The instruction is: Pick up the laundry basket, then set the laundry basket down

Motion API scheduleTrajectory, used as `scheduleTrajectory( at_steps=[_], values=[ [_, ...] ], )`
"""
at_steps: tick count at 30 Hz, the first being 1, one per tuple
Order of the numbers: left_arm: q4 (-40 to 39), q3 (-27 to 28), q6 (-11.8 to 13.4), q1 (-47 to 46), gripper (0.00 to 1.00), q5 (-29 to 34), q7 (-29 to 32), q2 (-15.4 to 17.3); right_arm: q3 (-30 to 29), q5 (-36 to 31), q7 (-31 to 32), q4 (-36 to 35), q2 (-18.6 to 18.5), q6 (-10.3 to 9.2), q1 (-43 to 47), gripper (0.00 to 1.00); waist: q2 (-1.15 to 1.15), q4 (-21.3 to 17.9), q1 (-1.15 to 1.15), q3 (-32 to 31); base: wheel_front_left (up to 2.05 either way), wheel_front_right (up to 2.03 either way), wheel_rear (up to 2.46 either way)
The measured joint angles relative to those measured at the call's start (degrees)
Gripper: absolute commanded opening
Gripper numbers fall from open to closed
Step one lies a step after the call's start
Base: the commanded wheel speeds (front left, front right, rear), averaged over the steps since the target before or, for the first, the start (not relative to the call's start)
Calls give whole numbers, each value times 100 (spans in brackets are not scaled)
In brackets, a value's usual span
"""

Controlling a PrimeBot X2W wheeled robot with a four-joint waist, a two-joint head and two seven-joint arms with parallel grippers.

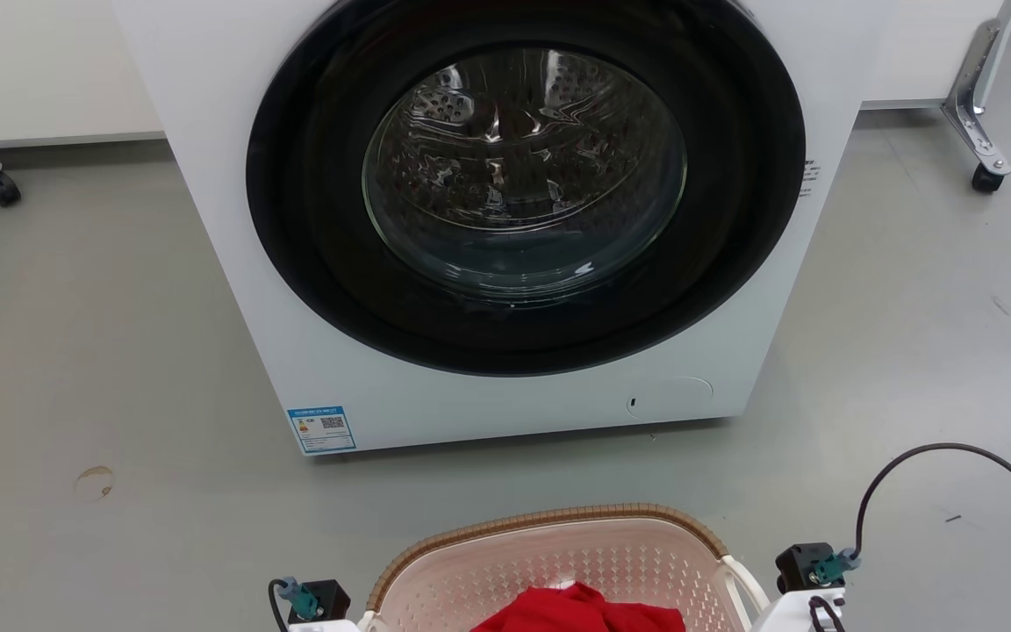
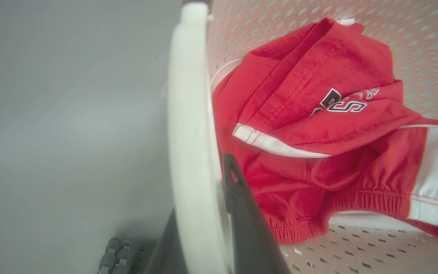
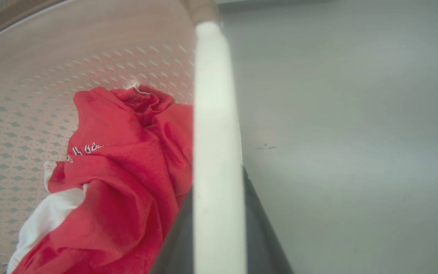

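The laundry basket (image 1: 558, 562) is at the bottom of the head view, pale pink and perforated, with a brown woven rim. A red and white garment (image 1: 580, 610) lies inside it. In the left wrist view my left gripper (image 2: 200, 198) is shut on the basket's white side handle (image 2: 188, 114), one dark finger on each side. In the right wrist view my right gripper (image 3: 217, 182) is shut on the other white handle (image 3: 215, 95) in the same way. Both wrists flank the basket in the head view. Whether the basket rests on the floor cannot be told.
A white washing machine (image 1: 505, 219) with its round glass door shut stands just beyond the basket. Wheeled frames stand at the far left (image 1: 1, 186) and far right (image 1: 984, 132). A black cable (image 1: 953, 452) loops above my right wrist. Grey floor lies on both sides.
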Motion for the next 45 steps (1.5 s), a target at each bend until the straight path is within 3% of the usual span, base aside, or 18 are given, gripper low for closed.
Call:
scheduleTrajectory(
  at_steps=[45],
  values=[
    [-7,-197,53,-43,0,-85,-2,12,116,110,-33,11,0,0,-8,0,0,45,0,80,0,0,0]
  ],
)
